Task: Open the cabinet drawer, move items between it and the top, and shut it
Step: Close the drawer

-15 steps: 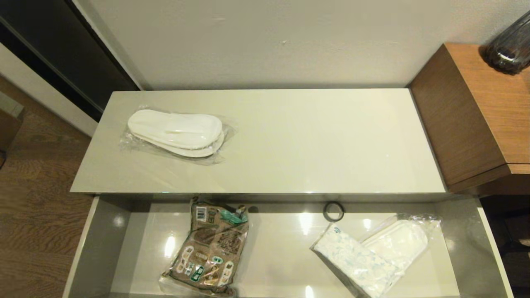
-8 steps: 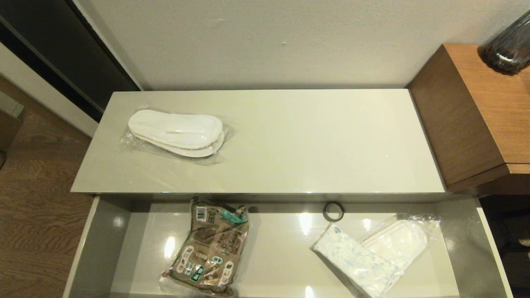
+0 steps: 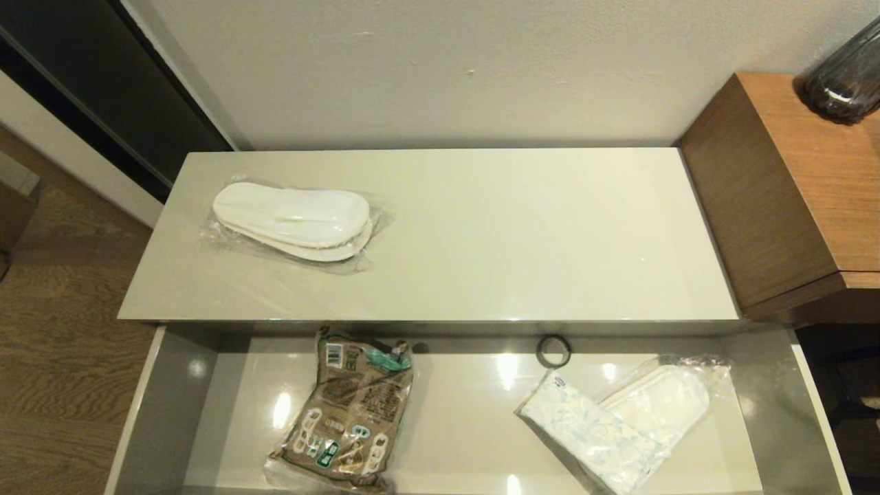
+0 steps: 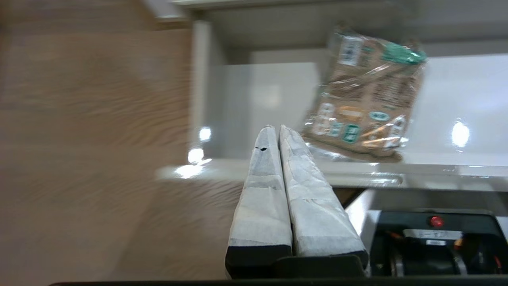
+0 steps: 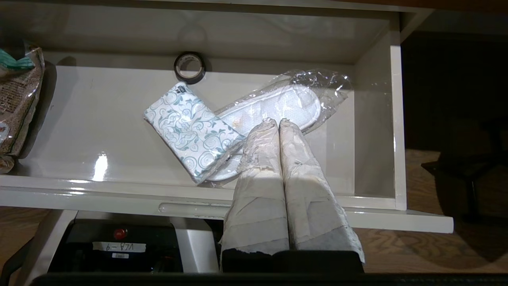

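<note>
The cabinet drawer [image 3: 172,399] stands pulled out below the glossy cream top [image 3: 481,240]. One pair of white slippers in clear plastic [image 3: 292,220] lies on the top's left part. In the drawer's right end a tissue pack with blue print [image 3: 591,436] rests across a second slipper pack [image 3: 663,402]. Neither arm shows in the head view. My left gripper [image 4: 275,128] is shut and empty, outside the drawer's front left corner [image 4: 238,103]. My right gripper [image 5: 274,121] is shut and empty, over the drawer's front rim [image 5: 99,190], beside the tissue pack [image 5: 190,131] and in front of the slippers [image 5: 293,103].
A brown printed packet [image 3: 350,412] lies in the drawer's left half, and a small dark ring [image 3: 553,350] sits at its back. A brown wood-grain desk [image 3: 804,185] with a dark glass vase [image 3: 845,75] adjoins the top on the right. Wooden floor [image 3: 55,330] lies to the left.
</note>
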Available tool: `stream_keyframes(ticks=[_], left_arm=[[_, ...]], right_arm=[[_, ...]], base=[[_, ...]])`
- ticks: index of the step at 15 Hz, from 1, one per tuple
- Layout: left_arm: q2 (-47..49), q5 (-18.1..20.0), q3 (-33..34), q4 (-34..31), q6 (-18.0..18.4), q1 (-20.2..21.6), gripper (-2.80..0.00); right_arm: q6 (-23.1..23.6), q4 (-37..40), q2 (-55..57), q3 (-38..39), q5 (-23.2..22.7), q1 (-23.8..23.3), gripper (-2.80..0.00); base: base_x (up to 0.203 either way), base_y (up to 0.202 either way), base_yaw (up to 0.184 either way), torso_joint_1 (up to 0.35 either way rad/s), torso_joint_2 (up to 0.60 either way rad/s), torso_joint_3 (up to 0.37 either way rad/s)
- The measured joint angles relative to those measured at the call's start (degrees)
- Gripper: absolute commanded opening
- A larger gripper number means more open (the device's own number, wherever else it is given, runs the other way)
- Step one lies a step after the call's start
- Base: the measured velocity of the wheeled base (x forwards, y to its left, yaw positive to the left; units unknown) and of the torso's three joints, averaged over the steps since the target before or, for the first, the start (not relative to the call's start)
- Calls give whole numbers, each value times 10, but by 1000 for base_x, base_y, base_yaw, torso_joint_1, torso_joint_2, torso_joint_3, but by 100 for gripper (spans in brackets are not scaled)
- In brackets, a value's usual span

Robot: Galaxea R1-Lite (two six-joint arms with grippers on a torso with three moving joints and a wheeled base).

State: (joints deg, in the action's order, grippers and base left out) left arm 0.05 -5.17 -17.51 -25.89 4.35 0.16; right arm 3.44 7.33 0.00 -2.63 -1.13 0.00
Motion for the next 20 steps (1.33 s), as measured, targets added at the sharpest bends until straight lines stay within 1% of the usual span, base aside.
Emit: stream_keyframes(ticks=[1, 2, 3, 4, 5, 6, 8, 10, 18, 20], left_arm=[[-1, 16, 64, 73, -1, 0, -280], [-1, 32, 111, 137, -3, 0, -280], [-1, 48, 143, 188, -5, 0, -280], [-1, 63, 158, 232, -6, 0, -280], [-1, 68, 166, 254, -6, 0, -280], [-1, 68, 171, 259, -8, 0, -280], [-1, 63, 173, 259, -28, 0, -280], [-1, 60, 174, 260, -32, 0, -280], [-1, 59, 174, 260, -32, 0, -280], [-1, 62, 172, 254, -13, 0, -280]], right_arm=[[0, 0, 0, 0, 0, 0, -280], [0, 0, 0, 0, 0, 0, -280], [0, 0, 0, 0, 0, 0, -280], [0, 0, 0, 0, 0, 0, -280], [0, 0, 0, 0, 0, 0, -280], [0, 0, 0, 0, 0, 0, -280], [0, 0, 0, 0, 0, 0, -280], [0, 0, 0, 0, 0, 0, -280], [0, 0, 0, 0, 0, 0, -280], [0, 0, 0, 0, 0, 0, -280]], base=[[0, 0, 0, 0, 0, 0], [0, 0, 0, 0, 0, 0], [0, 0, 0, 0, 0, 0], [0, 0, 0, 0, 0, 0], [0, 0, 0, 0, 0, 0], [0, 0, 0, 0, 0, 0], [0, 0, 0, 0, 0, 0], [0, 0, 0, 0, 0, 0], [0, 0, 0, 0, 0, 0], [0, 0, 0, 0, 0, 0]])
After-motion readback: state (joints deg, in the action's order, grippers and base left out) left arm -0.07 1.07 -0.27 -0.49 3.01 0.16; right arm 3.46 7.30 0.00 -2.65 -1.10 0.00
